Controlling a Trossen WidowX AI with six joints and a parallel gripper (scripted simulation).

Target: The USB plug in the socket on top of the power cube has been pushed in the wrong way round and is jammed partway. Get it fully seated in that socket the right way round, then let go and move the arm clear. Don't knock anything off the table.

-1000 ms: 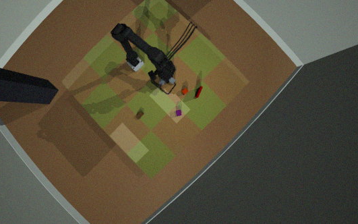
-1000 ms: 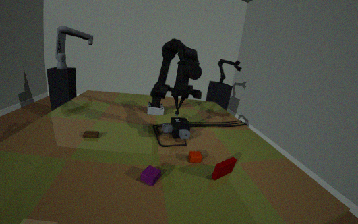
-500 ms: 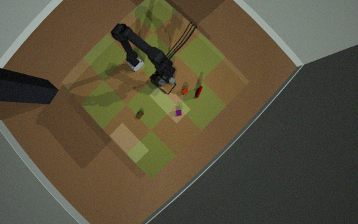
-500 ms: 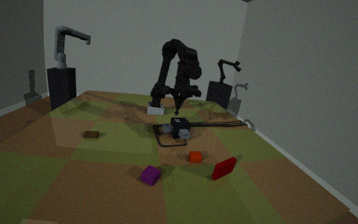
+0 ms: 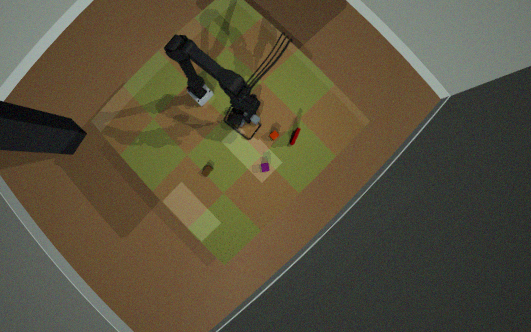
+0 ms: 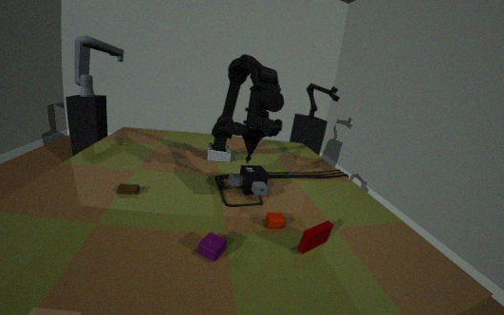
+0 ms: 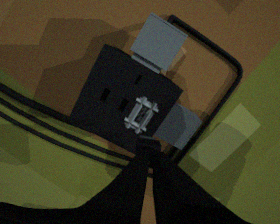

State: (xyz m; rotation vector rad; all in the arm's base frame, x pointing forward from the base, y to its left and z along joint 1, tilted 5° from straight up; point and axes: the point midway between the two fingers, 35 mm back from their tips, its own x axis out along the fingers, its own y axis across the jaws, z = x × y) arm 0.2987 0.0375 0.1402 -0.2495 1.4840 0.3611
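Note:
The black power cube point(image 6: 254, 179) point(image 7: 93, 100) sits on the table with its top facing up. The metal-rimmed USB socket point(image 7: 141, 116) on its top shows no plug in it. My gripper point(image 6: 249, 157) point(image 7: 149, 156) points down, shut on the small dark USB plug point(image 7: 149, 144). A pale tip shows below the fingers in the exterior view, a little above the cube's top. In the wrist view the plug appears just beside the socket, near the cube's edge. Which way round the plug faces I cannot tell. In the top view the arm hides the fingertips.
Two grey blocks point(image 6: 235, 180) point(image 7: 158, 42) stick out of the cube's sides. A black cable point(image 6: 244, 205) point(image 7: 206, 40) loops around it. An orange block point(image 5: 274, 135) point(image 6: 275, 220), red slab point(image 5: 295, 136) point(image 6: 315, 237), purple block point(image 5: 265, 167) point(image 6: 213, 247) and brown block point(image 5: 207, 170) point(image 6: 128, 189) lie apart.

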